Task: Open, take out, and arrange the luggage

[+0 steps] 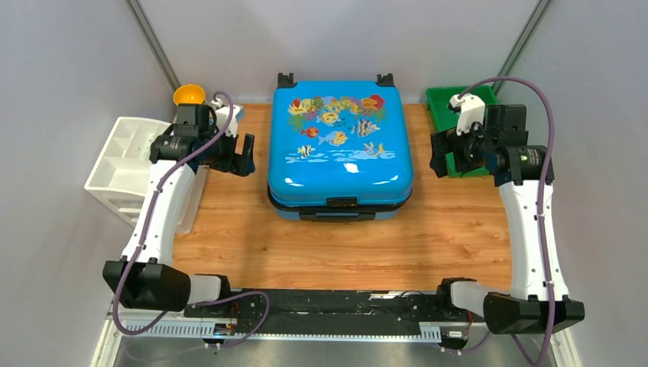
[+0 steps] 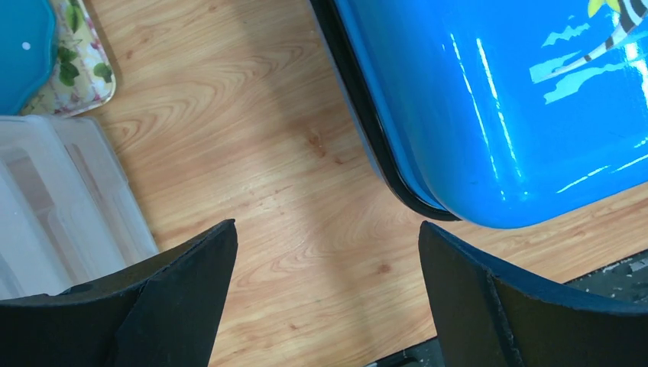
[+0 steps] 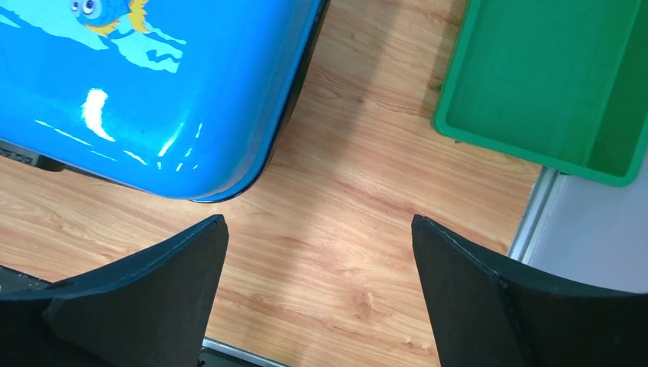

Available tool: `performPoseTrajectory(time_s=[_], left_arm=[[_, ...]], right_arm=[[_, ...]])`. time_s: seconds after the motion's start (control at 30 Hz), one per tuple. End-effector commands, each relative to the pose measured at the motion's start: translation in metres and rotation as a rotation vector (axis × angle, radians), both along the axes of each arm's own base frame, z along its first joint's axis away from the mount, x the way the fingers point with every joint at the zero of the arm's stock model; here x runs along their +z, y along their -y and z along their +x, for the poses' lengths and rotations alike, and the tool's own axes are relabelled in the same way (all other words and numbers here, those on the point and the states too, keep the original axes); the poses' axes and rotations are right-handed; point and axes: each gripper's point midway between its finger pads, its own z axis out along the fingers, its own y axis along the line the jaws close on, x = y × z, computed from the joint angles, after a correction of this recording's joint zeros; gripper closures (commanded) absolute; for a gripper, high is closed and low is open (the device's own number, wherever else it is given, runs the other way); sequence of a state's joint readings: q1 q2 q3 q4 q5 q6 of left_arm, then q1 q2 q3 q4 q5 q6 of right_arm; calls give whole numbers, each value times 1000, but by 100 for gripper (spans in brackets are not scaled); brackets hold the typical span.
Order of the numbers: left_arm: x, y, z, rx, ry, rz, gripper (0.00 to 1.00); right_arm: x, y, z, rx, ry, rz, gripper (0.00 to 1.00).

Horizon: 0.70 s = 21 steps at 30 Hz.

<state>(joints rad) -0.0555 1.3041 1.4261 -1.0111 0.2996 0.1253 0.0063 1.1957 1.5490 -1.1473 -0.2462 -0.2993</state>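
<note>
The luggage (image 1: 340,149) is a glossy bright-blue hard-shell suitcase with a fish and coral print. It lies flat and closed in the middle of the wooden table, wheels at the far edge. My left gripper (image 1: 244,155) hangs open just left of it, above bare wood, with nothing between its fingers. In the left wrist view the suitcase's rounded corner (image 2: 489,107) fills the upper right. My right gripper (image 1: 439,155) is open too, just right of the suitcase and holding nothing. In the right wrist view the blue shell (image 3: 153,92) sits at upper left.
A white compartmented organiser (image 1: 126,164) stands at the table's left edge, with a yellow bowl (image 1: 189,94) behind it. A green plastic tray (image 1: 457,115) sits at the back right. A floral-edged tray (image 2: 76,61) shows at the left wrist view's top left.
</note>
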Motion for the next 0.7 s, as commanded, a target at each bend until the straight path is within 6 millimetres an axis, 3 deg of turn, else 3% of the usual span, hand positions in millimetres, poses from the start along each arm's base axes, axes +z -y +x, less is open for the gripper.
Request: performPoseTrajectory(time_s=[0.0, 0.17, 0.23, 0.33, 0.37, 0.43, 0.5, 0.67], left_arm=[[8, -6, 15, 67, 30, 6, 4], [6, -14, 52, 170, 45, 10, 4], [5, -13, 64, 196, 65, -7, 4], [11, -21, 97, 253, 167, -3, 4], [7, -22, 106, 268, 167, 2, 4], [9, -25, 120, 289, 192, 6, 4], [-3, -24, 131, 288, 172, 7, 4], [-29, -23, 153, 297, 155, 13, 4]], right_arm=[[-6, 14, 17, -59, 11, -56, 5], [-40, 27, 37, -41, -36, -155, 7], [-50, 27, 48, -38, -61, -160, 7], [-62, 22, 64, -2, -90, -153, 9], [-64, 36, 72, -30, -82, -151, 9], [-80, 36, 83, -8, -114, -129, 10], [-97, 38, 94, 27, -140, -130, 13], [-132, 15, 110, 129, -160, -33, 24]])
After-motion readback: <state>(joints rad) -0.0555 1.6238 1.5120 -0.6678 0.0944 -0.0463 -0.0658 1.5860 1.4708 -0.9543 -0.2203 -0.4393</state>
